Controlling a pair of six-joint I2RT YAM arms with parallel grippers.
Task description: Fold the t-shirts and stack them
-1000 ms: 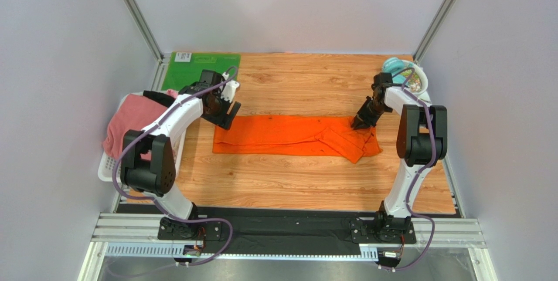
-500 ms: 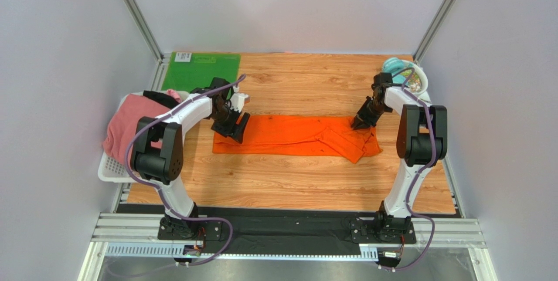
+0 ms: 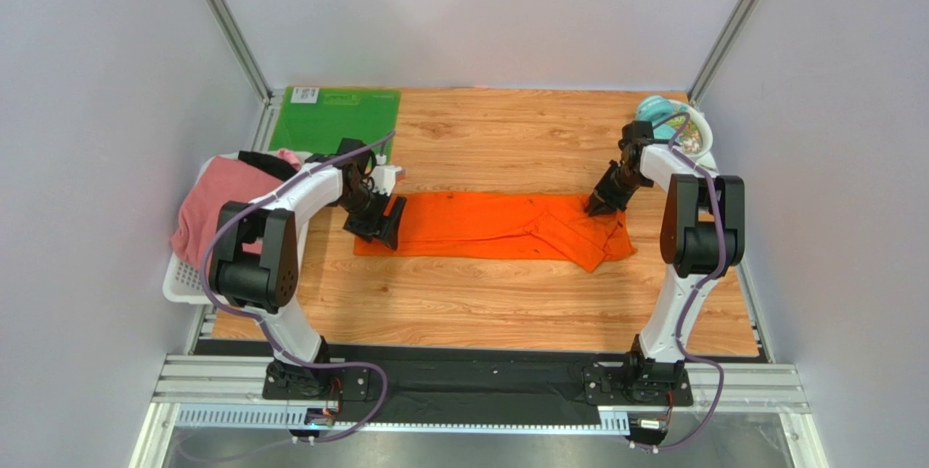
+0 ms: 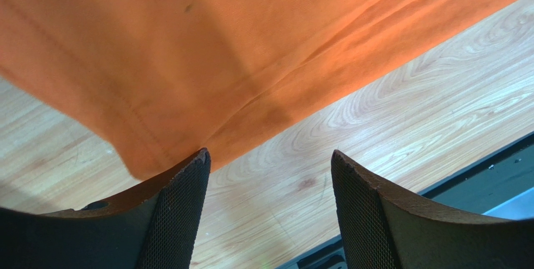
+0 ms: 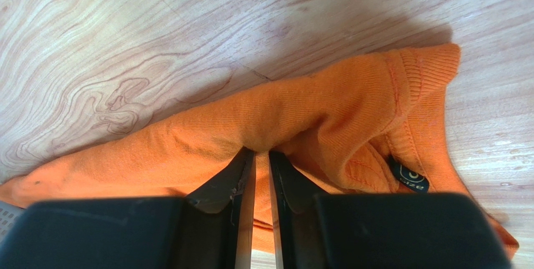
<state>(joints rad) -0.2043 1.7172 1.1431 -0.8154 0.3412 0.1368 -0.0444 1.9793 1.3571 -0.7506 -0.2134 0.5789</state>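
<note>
Pale wood-grain bench carries the orange t-shirt, laid out as a long flat band between the two hands, presumably so its ends can be brought together for the next fold. At one end the right hand is clenched on a bunched ridge of cloth beside the collar, with the label just to the right of its fingers; that pinch likely anchors this end. At the other end the left hand is released, jaws wide and low. The hem corner lies at one fingertip and the other hangs over bare wood, a stance that looks set to take the corner. Out beyond the left hand, the pink t-shirt and black t-shirt lie heaped in a white basket, seemingly not yet folded.
</note>
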